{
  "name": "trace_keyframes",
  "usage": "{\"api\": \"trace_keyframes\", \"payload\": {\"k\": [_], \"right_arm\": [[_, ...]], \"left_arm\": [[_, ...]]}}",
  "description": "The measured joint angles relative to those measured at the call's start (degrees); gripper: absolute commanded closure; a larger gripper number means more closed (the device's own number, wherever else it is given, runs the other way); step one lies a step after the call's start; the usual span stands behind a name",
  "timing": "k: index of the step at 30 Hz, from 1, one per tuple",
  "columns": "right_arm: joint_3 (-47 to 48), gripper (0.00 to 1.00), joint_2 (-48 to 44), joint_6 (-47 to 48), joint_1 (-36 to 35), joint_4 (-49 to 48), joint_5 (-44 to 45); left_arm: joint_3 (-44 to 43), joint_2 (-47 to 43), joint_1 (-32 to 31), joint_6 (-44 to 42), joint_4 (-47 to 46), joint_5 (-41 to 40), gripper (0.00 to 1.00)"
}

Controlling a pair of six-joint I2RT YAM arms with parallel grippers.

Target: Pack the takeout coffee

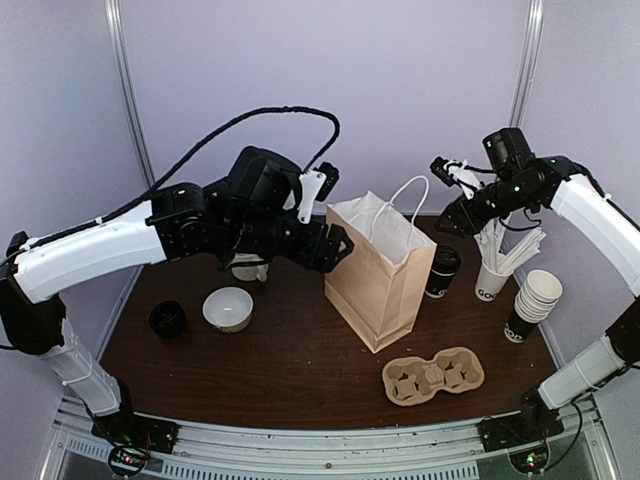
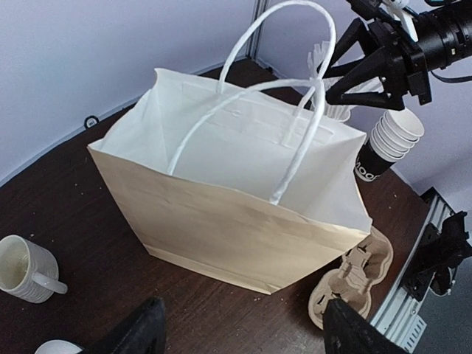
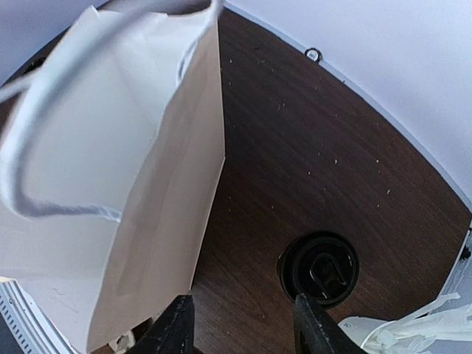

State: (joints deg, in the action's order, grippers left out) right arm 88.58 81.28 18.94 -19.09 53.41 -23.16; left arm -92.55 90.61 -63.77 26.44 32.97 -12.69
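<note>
right hand (image 3: 243, 324) moves half open just off the coffee (image 3: 318, 267); i'd centre it, drop straight, keeping clear of the bag (image 3: 147, 206)

coffee cup (image 1: 441, 272) black | bag (image 1: 377, 280) tan, white handles | table (image 1: 300, 370) dark brown

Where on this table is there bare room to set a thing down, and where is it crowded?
The widest bare patch of table lies at the near edge, between the bowl, the paper bag and the cup carrier. Crowded: right of the bag, where the coffee cup, the stirrer cup and the stacked cups stand close.
</note>
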Motion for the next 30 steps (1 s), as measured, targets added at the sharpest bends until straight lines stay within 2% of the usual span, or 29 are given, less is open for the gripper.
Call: {"api": "trace_keyframes", "payload": {"k": [6,13,22,30], "right_arm": [[-7.3,0.52,-0.9,4.0,0.2,-0.3,0.9],[-16.6,0.54,-1.5,8.1,-0.9,-1.7,-6.4],[-16.6,0.56,2.1,8.8,-11.8,-4.3,-12.1],[-13.4,0.57,5.9,7.6,-13.3,-5.3,-16.2]], "left_arm": [[0.0,2.3,0.1,0.1,-0.3,0.4,0.23],[0.0,2.3,0.1,0.3,-1.7,2.0,0.22],[1.0,0.4,0.1,0.3,-1.6,-2.3,0.19],[-1.0,0.6,0.6,-0.7,1.0,-9.7,0.19]]}}
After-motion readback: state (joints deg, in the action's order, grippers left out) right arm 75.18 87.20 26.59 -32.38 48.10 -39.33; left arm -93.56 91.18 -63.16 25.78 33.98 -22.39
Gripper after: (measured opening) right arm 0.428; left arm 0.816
